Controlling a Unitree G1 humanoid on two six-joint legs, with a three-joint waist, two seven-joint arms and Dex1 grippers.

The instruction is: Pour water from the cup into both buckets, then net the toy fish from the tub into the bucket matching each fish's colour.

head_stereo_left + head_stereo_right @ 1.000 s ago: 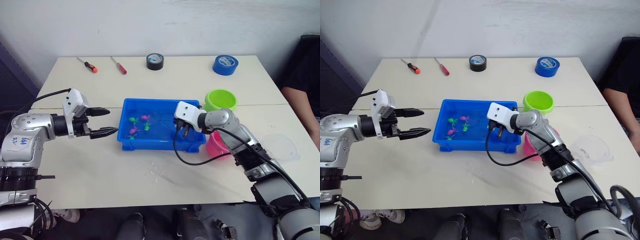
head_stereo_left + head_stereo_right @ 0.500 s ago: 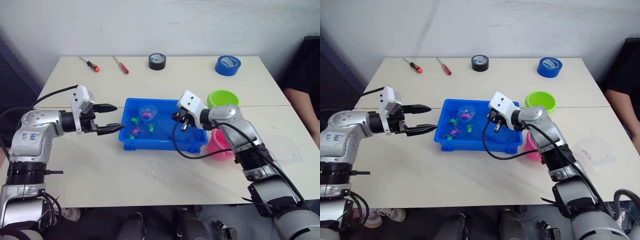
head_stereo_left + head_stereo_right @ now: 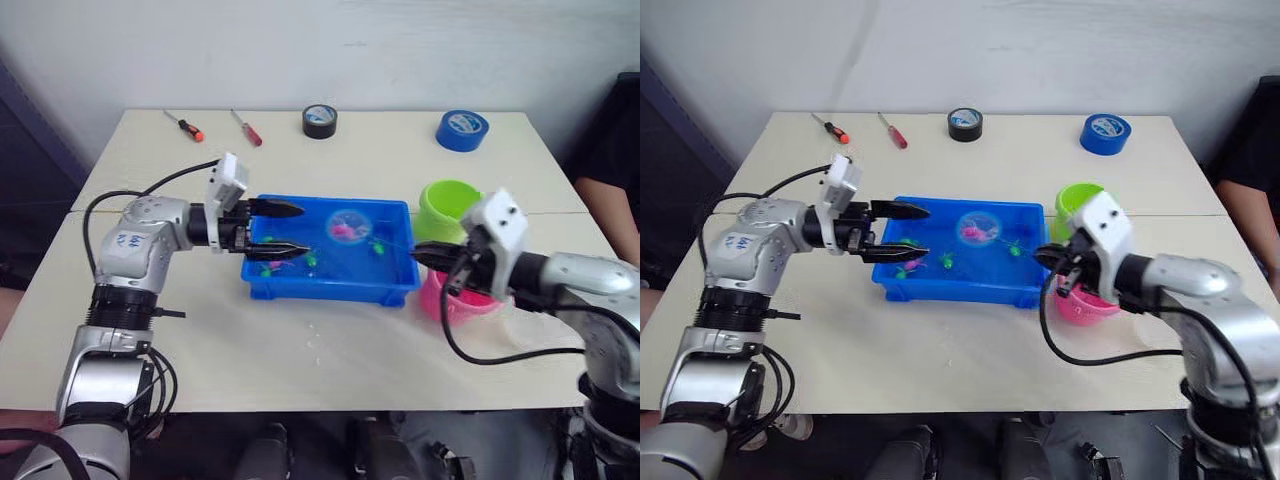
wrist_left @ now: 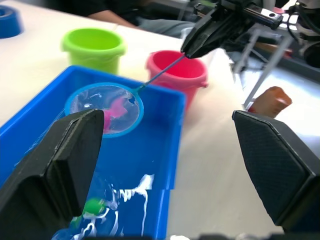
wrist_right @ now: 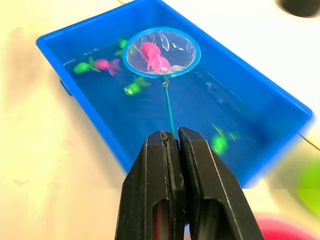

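Observation:
My right gripper point(image 3: 420, 251) is shut on the thin handle of the net point(image 3: 349, 225). The net's light blue hoop hangs over the middle of the blue tub point(image 3: 330, 288) with a pink fish point(image 5: 152, 55) in its mesh. Green and pink toy fish point(image 5: 105, 64) lie in the tub's water. The lime green bucket point(image 3: 447, 205) stands past the tub's right end, and the pink bucket point(image 3: 452, 303) sits just under my right gripper. My left gripper point(image 3: 303, 230) is open over the tub's left end. The cup is hidden.
Two screwdrivers point(image 3: 186, 127) point(image 3: 247, 129), a black tape roll point(image 3: 320, 120) and a blue tape roll point(image 3: 462, 129) lie along the table's far side. Drops of water point(image 3: 320, 335) mark the table in front of the tub. A person point(image 3: 615, 140) sits at the right edge.
The net has come up with a pink fish and moved right along the tub as my right arm drew back. My left gripper has shifted from beside the tub to over its left end.

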